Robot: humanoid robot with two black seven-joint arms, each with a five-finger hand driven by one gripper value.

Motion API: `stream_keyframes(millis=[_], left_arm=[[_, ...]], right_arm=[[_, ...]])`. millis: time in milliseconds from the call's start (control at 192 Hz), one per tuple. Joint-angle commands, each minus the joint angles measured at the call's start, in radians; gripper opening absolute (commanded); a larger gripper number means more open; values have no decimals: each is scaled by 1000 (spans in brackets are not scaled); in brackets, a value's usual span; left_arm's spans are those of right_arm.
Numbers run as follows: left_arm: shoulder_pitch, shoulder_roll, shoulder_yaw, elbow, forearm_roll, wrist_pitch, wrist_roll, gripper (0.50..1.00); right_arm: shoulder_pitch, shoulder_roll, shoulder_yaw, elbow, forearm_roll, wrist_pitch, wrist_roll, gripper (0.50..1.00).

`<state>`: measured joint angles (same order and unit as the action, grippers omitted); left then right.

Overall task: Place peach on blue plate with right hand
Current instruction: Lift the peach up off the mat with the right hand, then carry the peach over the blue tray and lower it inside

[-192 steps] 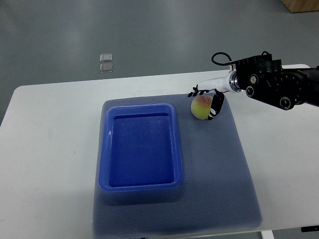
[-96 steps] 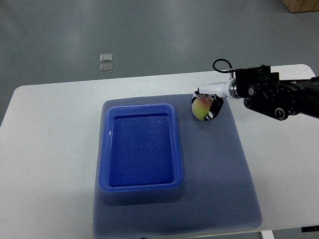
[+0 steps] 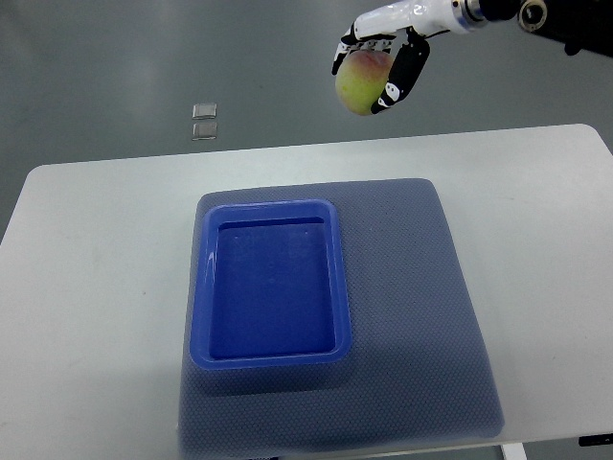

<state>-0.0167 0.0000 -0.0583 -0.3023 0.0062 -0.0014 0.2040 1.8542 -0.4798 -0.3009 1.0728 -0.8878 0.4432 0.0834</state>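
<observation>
A white rectangular surface carries a grey-blue textured mat, and on the mat sits an empty, deep blue rectangular plastic plate. High above, near the top edge, the right hand has its black-and-white fingers curled around a yellow-green, red-blushed peach.

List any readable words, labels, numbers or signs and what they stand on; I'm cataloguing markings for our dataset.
None can be read. A small dark mark on the back of the right hand, which holds the peach, is too small to make out. The blue plate and grey mat show no print.
</observation>
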Motion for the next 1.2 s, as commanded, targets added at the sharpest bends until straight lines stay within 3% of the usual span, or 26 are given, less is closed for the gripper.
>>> stream_keyframes(millis=[0, 209, 214, 292, 469, 521, 526, 756, 1194], left_arm=[[0, 0, 0, -4, 0, -2, 0, 1000], [0, 0, 0, -6, 0, 0, 0, 1000], [0, 0, 0, -4, 0, -2, 0, 1000], [0, 0, -2, -3, 0, 0, 0, 1000], [0, 0, -2, 2, 0, 0, 0, 1000], [0, 0, -2, 2, 0, 0, 0, 1000], [0, 0, -2, 3, 0, 0, 0, 1000], [0, 0, 0, 3, 0, 0, 0, 1000], [0, 0, 2, 2, 0, -2, 0, 1000]], right_arm=[[88, -5, -4, 75, 30, 23, -1, 500], [89, 90, -4, 72, 86, -12, -1, 500], [74, 139, -9, 64, 90, -39, -1, 500], [37, 230, -23, 33, 93, -76, -1, 500], [-89, 446, -26, -100, 92, -116, 1, 500], [-89, 446, -26, -100, 92, -116, 1, 500], [-133, 480, -26, -141, 92, -126, 1, 500], [-274, 480, -27, -266, 73, -132, -1, 500], [-417, 480, -17, -254, 89, -113, 4, 500]])
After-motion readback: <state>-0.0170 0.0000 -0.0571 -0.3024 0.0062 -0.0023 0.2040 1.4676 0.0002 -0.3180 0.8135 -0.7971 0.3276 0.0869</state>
